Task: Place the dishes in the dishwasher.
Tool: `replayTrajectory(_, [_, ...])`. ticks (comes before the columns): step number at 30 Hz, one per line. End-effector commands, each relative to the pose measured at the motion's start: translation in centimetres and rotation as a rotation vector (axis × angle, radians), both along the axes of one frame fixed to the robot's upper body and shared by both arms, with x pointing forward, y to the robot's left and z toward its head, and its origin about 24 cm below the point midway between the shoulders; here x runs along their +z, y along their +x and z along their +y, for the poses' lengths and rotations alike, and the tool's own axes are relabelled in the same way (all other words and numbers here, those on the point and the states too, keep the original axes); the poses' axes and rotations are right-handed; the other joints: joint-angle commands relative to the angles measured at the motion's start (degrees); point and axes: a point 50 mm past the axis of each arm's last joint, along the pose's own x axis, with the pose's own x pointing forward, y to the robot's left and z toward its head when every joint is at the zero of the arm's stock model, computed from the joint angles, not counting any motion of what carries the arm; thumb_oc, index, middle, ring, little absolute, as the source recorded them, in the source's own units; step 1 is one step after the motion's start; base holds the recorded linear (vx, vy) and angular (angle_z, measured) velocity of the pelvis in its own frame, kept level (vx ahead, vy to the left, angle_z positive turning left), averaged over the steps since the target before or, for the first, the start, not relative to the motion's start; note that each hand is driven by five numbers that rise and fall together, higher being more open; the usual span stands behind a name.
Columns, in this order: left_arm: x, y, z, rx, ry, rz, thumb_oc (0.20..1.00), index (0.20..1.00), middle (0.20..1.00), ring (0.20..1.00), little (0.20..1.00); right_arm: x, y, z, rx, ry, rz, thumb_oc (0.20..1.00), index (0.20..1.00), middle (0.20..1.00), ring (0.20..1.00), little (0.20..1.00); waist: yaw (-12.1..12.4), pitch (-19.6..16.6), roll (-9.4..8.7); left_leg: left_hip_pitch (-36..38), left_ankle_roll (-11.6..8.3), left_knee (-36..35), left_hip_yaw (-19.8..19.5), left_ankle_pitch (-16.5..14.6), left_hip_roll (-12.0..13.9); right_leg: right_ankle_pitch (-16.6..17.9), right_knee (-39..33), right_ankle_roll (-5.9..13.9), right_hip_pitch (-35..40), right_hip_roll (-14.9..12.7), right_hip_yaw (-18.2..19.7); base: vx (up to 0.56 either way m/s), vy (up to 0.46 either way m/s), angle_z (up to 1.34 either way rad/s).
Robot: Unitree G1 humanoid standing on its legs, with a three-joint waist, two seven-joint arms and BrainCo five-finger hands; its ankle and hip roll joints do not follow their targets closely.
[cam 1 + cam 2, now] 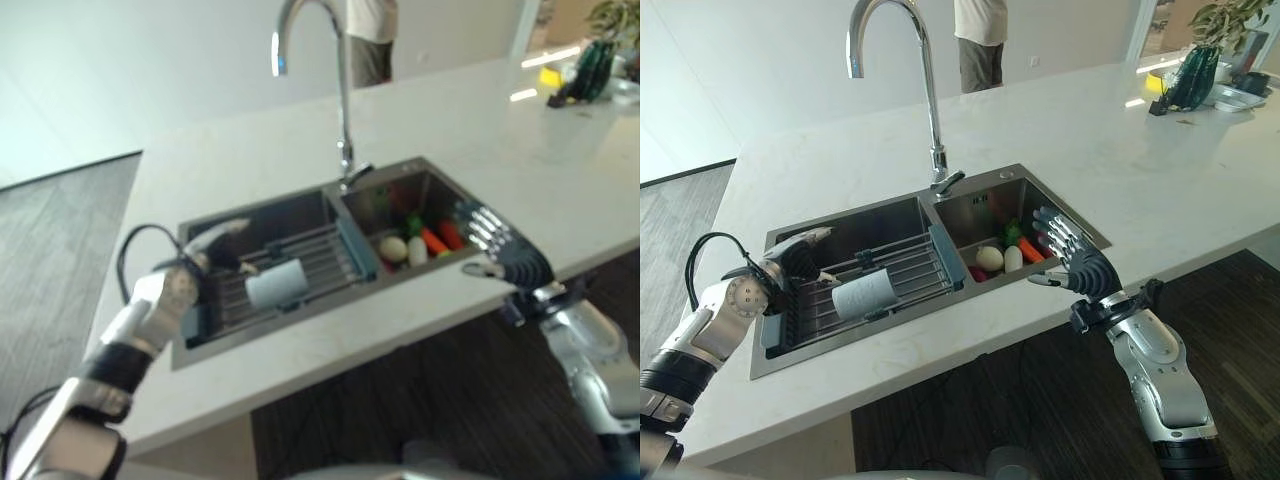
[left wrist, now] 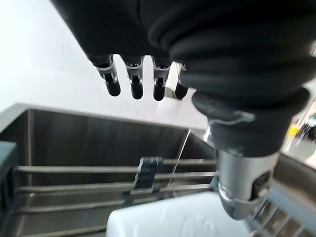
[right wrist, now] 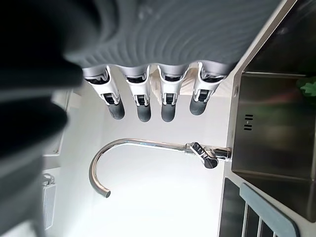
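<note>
Nearest the camera, the robot's 2 arms reach in from 7 and 5 o'clock over a white surface (image 1: 1200, 190) with a double sink (image 1: 1080, 226) set in it. Its left hand (image 1: 800, 256) hangs over the left basin, fingers straight and relaxed, pinching nothing; its wrist view shows the dark tips spread above the bars of a wire rack (image 1: 905, 265). On that rack lies 1 white cup (image 1: 865, 292), on its side, its long axis running roughly from 8 to 2 o'clock. I take this cup to be the dish to be moved. It sits just beside the left hand, toward 4 o'clock of it, apart from the fingers.

At the near rim of the right basin the right hand (image 1: 1076, 262) hovers, fingers straight and fanned, empty. That basin holds vegetables (image 1: 1005, 255): 2 pale rounded ones, at least 1 orange-red piece and something green; the exact count is unclear. 1 curved tap (image 1: 925, 70) rises at 12 o'clock between the basins.

My judgement: the left hand is clearly nearer the cup, so the reach falls to it. A dishwasher cannot be made out here. A person (image 1: 980, 40) stands beyond the surface at 12 o'clock.
</note>
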Motion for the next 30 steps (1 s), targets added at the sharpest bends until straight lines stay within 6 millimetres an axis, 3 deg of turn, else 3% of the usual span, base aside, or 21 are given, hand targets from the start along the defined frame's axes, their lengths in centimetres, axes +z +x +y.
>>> replayTrajectory(1, [2.9,1.4,-0.1,-0.011,0.062,-0.091,1.0,1.0,1.0,1.0,1.0,2.9,0.8,0.5,0.046,-0.016,-0.133,1.0,1.0,1.0,1.0,1.0,-0.04,-0.07,0.51,1.45,-2.23,3.12,-0.1,-6.56,1.16,-3.12,-0.32,4.15,3.91,0.32,-0.69,0.02,0.001,-0.05])
replayTrajectory(15, [-1.7,0.5,-0.2,0.003,0.122,0.066,1.0,1.0,1.0,1.0,1.0,2.8,0.5,0.4,0.056,-0.023,-0.134,1.0,1.0,1.0,1.0,1.0,-0.41,-0.23,0.28,1.66,-2.28,3.12,1.05,-6.56,1.61,-3.47,-0.32,3.96,4.1,0.74,-0.62,0.0,-0.009,-0.08])
replayTrajectory(30, [-3.6,-0.1,-0.3,0.023,0.127,0.118,1.0,1.0,1.0,1.0,1.0,2.9,0.4,0.3,0.056,-0.03,-0.142,1.0,1.0,1.0,1.0,1.0,-0.67,-0.25,0.14,1.8,-2.22,3.12,1.52,-6.54,1.78,-3.43,-0.32,3.92,4.01,0.95,-0.4,0.0,-0.002,-0.02])
